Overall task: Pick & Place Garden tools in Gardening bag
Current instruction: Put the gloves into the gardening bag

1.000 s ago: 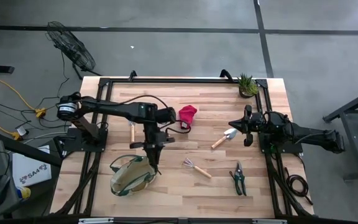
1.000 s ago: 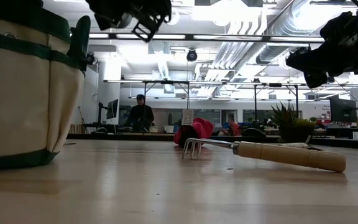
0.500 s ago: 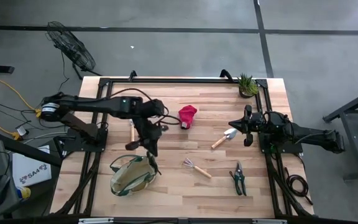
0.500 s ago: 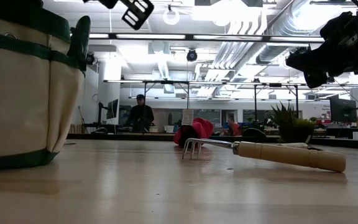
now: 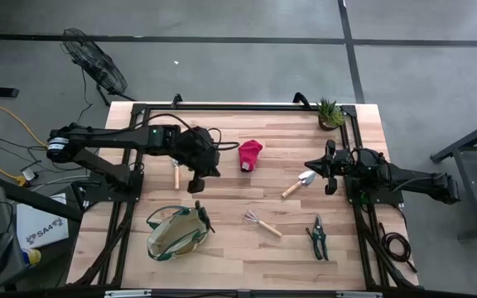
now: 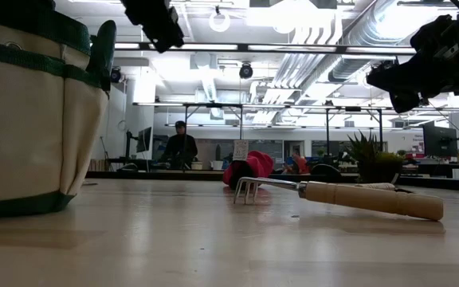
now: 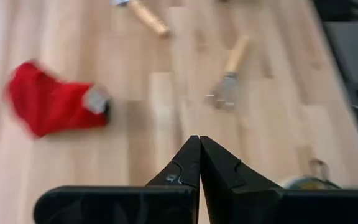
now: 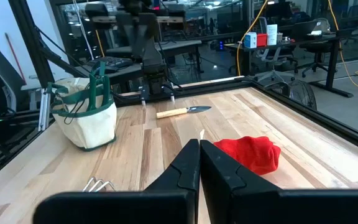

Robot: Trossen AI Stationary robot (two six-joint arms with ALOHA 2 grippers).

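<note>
Left hand (image 5: 197, 184) pinched shut, empty, raised over bench (image 5: 238, 248) near gardening bag (image 5: 175, 234). Right hand (image 5: 330, 187) shut, parked by right edge. Out: two trowels (image 5: 297, 184) (image 5: 175, 175), one claw rake (image 5: 262, 223), one pruner (image 5: 317, 238), one red cloth (image 5: 248, 154).

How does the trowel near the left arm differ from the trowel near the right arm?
The trowel near the left arm lies close beside the left gripper, straight along the table's depth; the trowel near the right arm lies slanted, just in front of the right gripper. The first is the one nearer the gardening bag, the second nearer the pruners. Both have wooden handles and lie flat, ungrasped.
</note>
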